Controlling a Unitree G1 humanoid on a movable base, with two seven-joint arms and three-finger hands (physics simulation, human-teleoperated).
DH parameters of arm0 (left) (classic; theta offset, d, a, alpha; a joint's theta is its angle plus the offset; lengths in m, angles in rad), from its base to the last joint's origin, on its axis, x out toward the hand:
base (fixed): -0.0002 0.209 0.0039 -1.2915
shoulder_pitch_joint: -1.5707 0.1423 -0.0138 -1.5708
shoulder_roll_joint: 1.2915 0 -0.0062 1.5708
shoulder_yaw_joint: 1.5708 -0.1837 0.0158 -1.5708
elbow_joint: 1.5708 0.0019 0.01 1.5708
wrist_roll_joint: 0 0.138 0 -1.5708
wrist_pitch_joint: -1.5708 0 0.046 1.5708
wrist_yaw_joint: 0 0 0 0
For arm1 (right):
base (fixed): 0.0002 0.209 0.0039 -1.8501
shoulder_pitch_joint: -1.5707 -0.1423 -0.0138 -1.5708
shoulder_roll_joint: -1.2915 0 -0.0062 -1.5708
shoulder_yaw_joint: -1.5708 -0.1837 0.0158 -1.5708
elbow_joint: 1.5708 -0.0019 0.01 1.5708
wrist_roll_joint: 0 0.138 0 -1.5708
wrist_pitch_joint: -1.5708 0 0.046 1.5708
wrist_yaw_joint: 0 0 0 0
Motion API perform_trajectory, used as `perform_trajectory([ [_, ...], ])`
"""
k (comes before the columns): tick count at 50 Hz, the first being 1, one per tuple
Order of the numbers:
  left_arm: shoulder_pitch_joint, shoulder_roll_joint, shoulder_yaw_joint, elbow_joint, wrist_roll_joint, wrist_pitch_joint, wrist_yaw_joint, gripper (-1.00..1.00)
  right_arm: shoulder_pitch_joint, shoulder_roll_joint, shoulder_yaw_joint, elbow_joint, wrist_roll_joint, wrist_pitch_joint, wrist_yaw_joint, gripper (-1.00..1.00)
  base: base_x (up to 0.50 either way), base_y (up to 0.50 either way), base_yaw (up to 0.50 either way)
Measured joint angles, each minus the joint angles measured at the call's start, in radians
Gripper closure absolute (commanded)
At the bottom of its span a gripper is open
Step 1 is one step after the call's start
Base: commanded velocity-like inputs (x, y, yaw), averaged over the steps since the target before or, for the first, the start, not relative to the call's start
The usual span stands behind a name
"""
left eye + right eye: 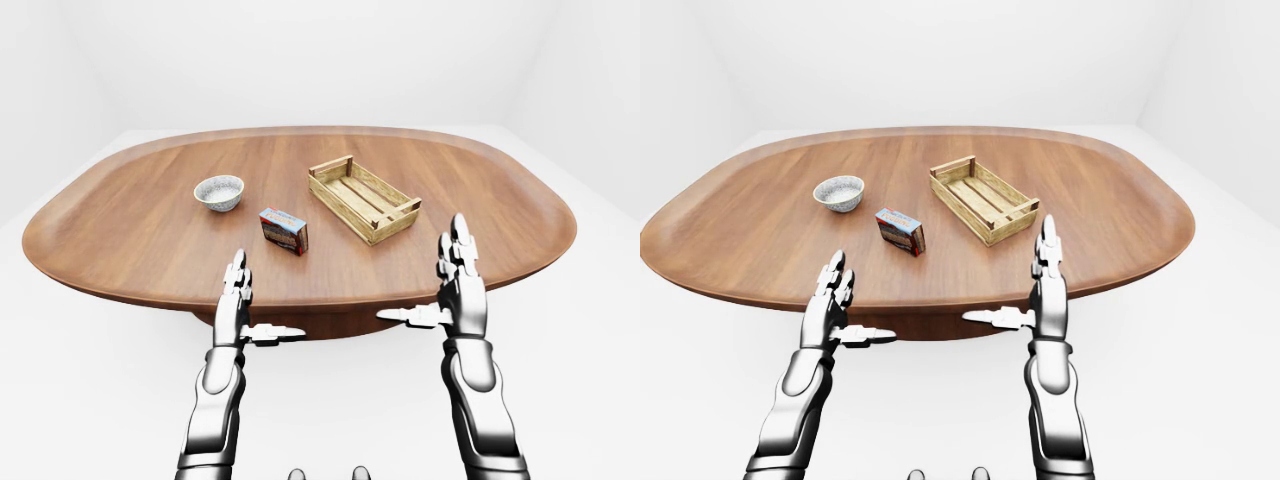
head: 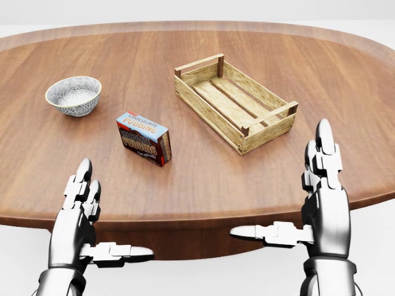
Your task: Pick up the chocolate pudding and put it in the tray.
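Since nothing is grasped yet, both hands hover spread | chocolate pudding (image 2: 144,138) beyond left hand (image 2: 79,206) | tray (image 2: 234,102) beyond right hand (image 2: 322,185) | table (image 2: 185,179) beneath both.

Tables: one, oval, wooden (image 2: 203,185)
Pudding boxes: one, on the table (image 2: 144,138)
Trays: one, a slatted wooden crate right of the pudding (image 2: 233,102)
Bowls: one, left of the pudding (image 2: 73,95)
Hands: two, left (image 2: 79,213) and right (image 2: 318,197)
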Motion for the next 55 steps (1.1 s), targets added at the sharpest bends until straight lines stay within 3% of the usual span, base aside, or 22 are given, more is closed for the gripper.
perform_trajectory([
  [39,0.000,-0.001,-0.001,0.000,0.001,0.000,0.001,-1.00,0.007,0.002,0.005,-0.008,-0.005,0.000,0.004,-1.00,0.00,0.16,0.00],
  [55,0.000,0.000,-0.001,-0.002,0.001,0.002,0.001,-1.00,0.005,0.003,0.006,-0.007,0.003,0.000,0.004,-1.00,0.00,0.01,0.00],
])
